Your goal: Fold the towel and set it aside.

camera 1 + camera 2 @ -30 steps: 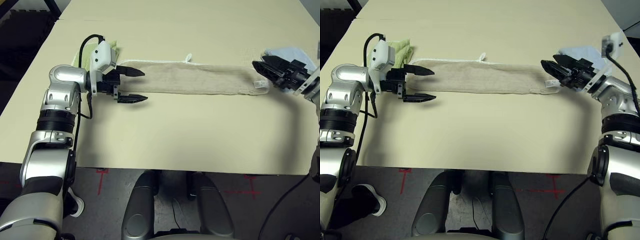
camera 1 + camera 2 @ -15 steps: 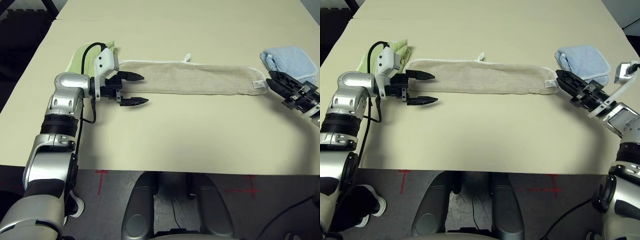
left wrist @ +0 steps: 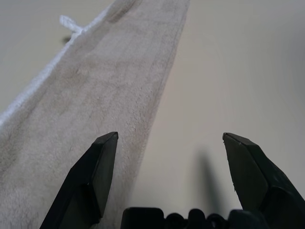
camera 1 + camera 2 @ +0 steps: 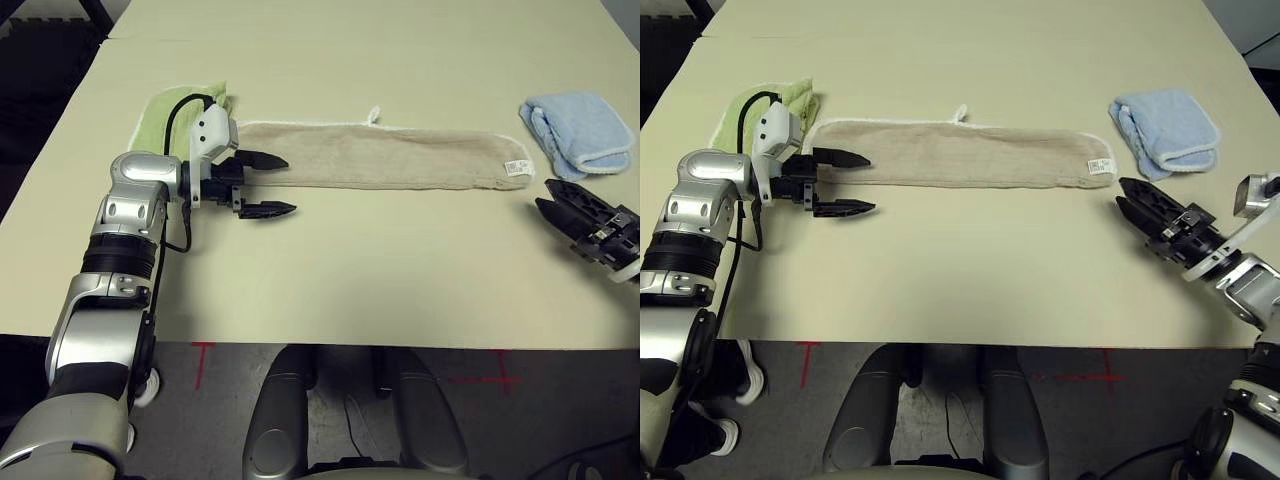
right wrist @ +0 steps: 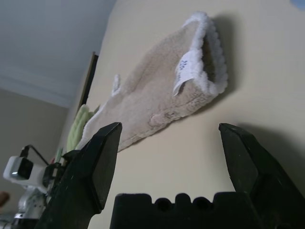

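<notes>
Both claws apart, towel folded once only

The left gripper (image 4: pixel 843 183) hangs spread at the left end of the towel (image 4: pixel 960 155), holding nothing; the right gripper (image 4: pixel 1145 207), also spread and empty, is near its label end. The towel lies as a long strip on the table (image 4: pixel 960 270); folding shorter and setting aside remain.

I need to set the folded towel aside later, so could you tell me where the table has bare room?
Bare table lies nearer than the beige towel, between left gripper and right gripper, and beyond it. Crowded: the green towel and blue towel at its ends.
</notes>
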Controlling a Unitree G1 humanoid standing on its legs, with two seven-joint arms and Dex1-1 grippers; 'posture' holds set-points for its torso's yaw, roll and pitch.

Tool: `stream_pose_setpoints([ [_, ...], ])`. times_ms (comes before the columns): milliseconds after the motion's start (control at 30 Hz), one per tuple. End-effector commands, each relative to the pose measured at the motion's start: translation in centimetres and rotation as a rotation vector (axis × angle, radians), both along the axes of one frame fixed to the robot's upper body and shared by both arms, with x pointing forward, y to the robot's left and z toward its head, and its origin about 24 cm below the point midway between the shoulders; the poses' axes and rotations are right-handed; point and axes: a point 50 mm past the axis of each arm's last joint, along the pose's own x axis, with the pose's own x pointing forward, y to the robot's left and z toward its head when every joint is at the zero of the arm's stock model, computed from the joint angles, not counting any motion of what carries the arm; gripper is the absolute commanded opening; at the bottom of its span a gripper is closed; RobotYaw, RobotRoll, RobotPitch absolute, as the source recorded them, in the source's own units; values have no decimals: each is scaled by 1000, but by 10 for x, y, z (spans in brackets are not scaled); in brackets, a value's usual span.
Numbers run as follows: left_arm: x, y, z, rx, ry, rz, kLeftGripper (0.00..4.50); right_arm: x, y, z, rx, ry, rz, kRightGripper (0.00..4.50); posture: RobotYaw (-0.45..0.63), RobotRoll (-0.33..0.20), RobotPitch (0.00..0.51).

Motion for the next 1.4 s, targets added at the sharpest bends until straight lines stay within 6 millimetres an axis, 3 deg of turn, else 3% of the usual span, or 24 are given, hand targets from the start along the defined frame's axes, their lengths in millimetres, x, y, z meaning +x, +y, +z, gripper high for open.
stream_pose_setpoints([
  [33, -2, 1, 2, 12, 3, -11, 4465, 5, -5, -4, 11, 39, -64, 4453, -40, 0, 338],
  [333, -4, 5, 0, 15, 14, 4, 4465, 21, 6, -7, 13, 67, -63, 4453, -28, 0, 341],
  [800, -5, 5, -6, 9, 45, 15, 4465, 13, 17, -10, 129, 84, -44, 4453, -45, 0, 351],
  [1267, -5, 5, -4, 13, 41, 16, 4465, 37, 20, 0, 116, 43, -104, 4453, -34, 0, 351],
  [1400, -6, 5, -4, 14, 41, 18, 4500, 36, 18, -4, 100, 55, -112, 3516, -33, 0, 352],
])
